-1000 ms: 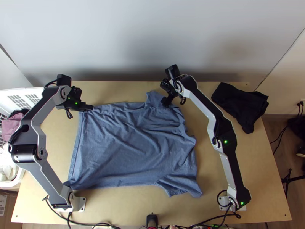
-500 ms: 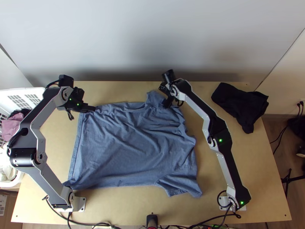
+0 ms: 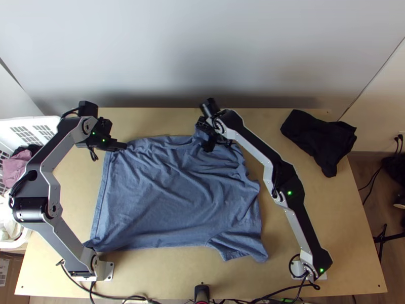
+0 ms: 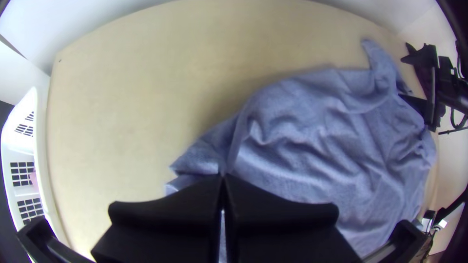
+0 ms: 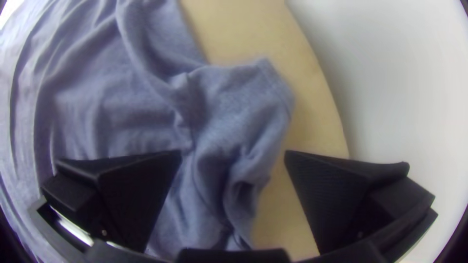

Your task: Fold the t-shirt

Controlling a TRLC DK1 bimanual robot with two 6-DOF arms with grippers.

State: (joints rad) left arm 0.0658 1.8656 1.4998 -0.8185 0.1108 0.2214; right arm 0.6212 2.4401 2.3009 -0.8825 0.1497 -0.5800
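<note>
The blue t-shirt (image 3: pixel 172 197) lies spread and wrinkled, one sleeve (image 3: pixel 238 245) toward the near edge. At its far left corner is my left gripper (image 3: pixel 124 146); in the left wrist view the left gripper (image 4: pixel 223 182) is shut on the t-shirt's edge (image 4: pixel 204 156), fingers pressed together. Over the far sleeve stands my right gripper (image 3: pixel 208 147). In the right wrist view the right gripper (image 5: pixel 233 160) is open, fingers wide apart on either side of the bunched sleeve (image 5: pixel 239 107), without gripping it.
A black cloth (image 3: pixel 321 139) lies bunched at the table's far right. Beyond the left edge stands a white basket (image 3: pixel 43 124) holding a pink cloth (image 3: pixel 16 168). A pale wall (image 3: pixel 202 50) rises behind the table.
My right gripper has moved left across the far sleeve. The left gripper has shifted slightly to the right at the t-shirt's corner.
</note>
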